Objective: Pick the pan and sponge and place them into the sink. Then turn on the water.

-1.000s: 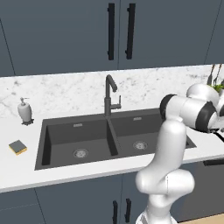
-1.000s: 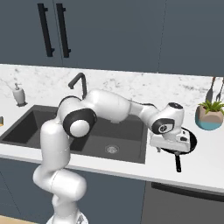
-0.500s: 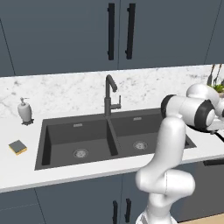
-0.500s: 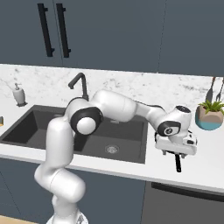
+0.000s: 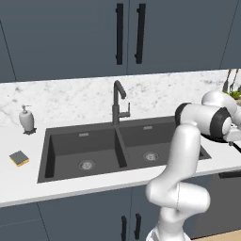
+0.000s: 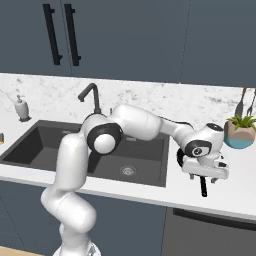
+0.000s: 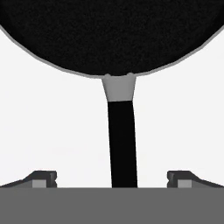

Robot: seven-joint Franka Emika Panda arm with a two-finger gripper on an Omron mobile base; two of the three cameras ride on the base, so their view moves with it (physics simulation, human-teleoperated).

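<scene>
The black pan (image 7: 109, 35) lies on the white counter to the right of the sink (image 6: 50, 145), its short handle (image 7: 121, 140) pointing toward the counter's front edge. My gripper (image 6: 204, 176) hangs just above that handle, open. In the hand view the handle runs up between the two fingertips (image 7: 43, 178), with a wide gap on each side. The hand covers most of the pan (image 6: 179, 158) in the right base view, leaving the handle (image 6: 203, 186) showing. The sponge (image 5: 19, 158) lies on the counter left of the sink (image 5: 52, 150). No water runs from the faucet (image 5: 118, 101).
A white soap dispenser (image 5: 27, 119) stands at the back left of the counter. A potted plant (image 6: 240, 132) sits by the wall, right of the pan. The counter's front edge runs close in front of the pan handle. My arm stretches across the right basin.
The hand has swung further right and come down over the pan handle. Pan, sponge and faucet have not moved, and the jaws have stayed wide.
</scene>
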